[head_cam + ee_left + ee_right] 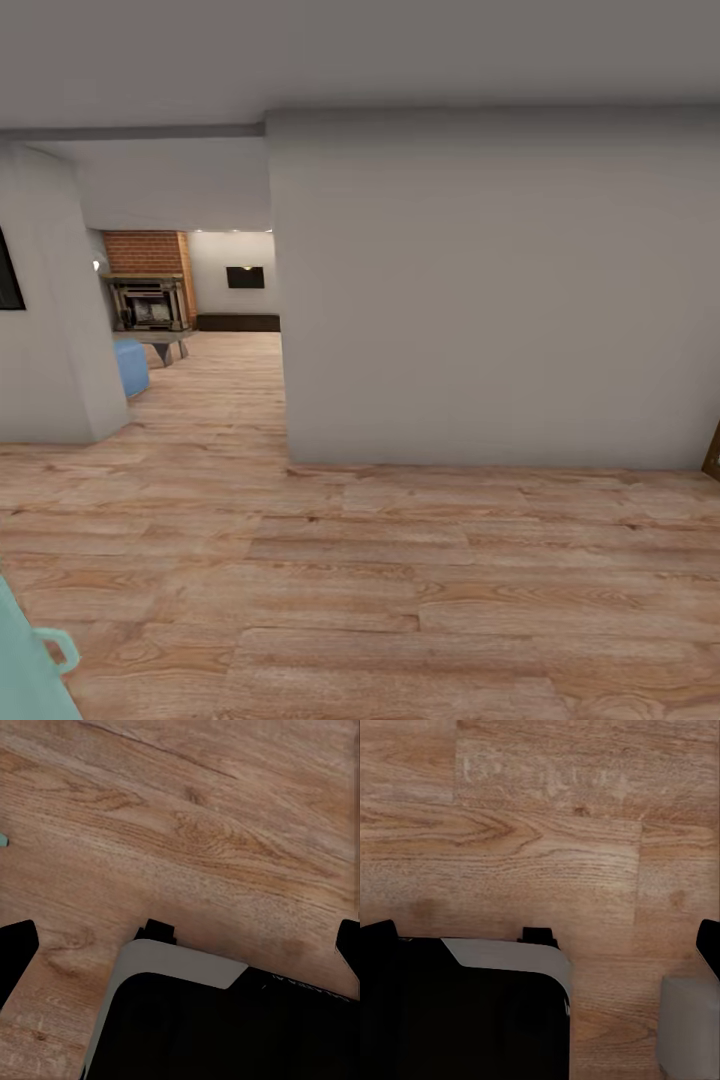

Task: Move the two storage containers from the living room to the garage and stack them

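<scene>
A light wood plank floor (400, 600) is seen stretching ahead from the head camera, blocked in the middle by a broad plain grey-white wall (500, 300). To the left of that wall an opening leads on into a room where an ornate dark fireplace (148, 305) stands before a red-brick chimney breast (145, 252), and the corner of a blue upholstered sofa (131, 366) can be made out beside a grey pillar (50, 320). This is judged to be the living room, lying well apart from the robot. A pale teal object with a small loop handle (40, 660) sits at the lower left edge of the head view; what it is cannot be told, possibly a piece of furniture or a vessel.

The two red-orange storage containers are not to be found in these pictures, so nothing can be reported of their contents. They are presumed to lie in the living room beyond the opening.

The step in hand is judged to be the approach: the task stands at its outset, with no container yet fetched. The next move calls for the base to be steered left around the wall's corner and through the opening without clipping the pillar.

In both wrist views the plank floor and the robot's dark base with its grey trim are shown below. The left gripper (180, 945) is held with its dark fingertips (16, 945) well apart and nothing between them; the right gripper (540, 941) is likewise spread wide and empty.
</scene>
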Motion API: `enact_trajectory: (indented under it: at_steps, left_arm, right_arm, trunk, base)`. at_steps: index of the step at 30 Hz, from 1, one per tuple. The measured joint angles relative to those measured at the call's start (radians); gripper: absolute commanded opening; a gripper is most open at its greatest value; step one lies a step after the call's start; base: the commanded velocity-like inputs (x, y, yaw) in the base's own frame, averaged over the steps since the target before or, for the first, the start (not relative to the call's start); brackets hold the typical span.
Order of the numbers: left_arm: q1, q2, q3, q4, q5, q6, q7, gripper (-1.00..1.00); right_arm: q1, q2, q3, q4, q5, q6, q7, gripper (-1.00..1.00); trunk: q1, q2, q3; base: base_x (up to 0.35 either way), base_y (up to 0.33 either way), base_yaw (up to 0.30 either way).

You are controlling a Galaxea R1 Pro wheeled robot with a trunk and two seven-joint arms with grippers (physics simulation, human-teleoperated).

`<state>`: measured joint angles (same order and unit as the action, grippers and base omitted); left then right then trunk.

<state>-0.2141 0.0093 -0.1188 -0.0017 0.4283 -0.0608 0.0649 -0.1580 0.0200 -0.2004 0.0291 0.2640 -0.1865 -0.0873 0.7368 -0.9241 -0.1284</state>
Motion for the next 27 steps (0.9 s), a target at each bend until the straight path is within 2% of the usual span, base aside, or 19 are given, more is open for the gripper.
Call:
enact_trajectory:
  at_steps: [27]
  left_arm:
    - [0.000, 0.000, 0.000, 0.000, 0.000, 0.000, 0.000, 1.00]
  right_arm:
    - [0.000, 0.000, 0.000, 0.000, 0.000, 0.000, 0.000, 1.00]
  trunk:
    - [0.000, 0.000, 0.000]
  base:
    - [0.320, 0.000, 0.000]
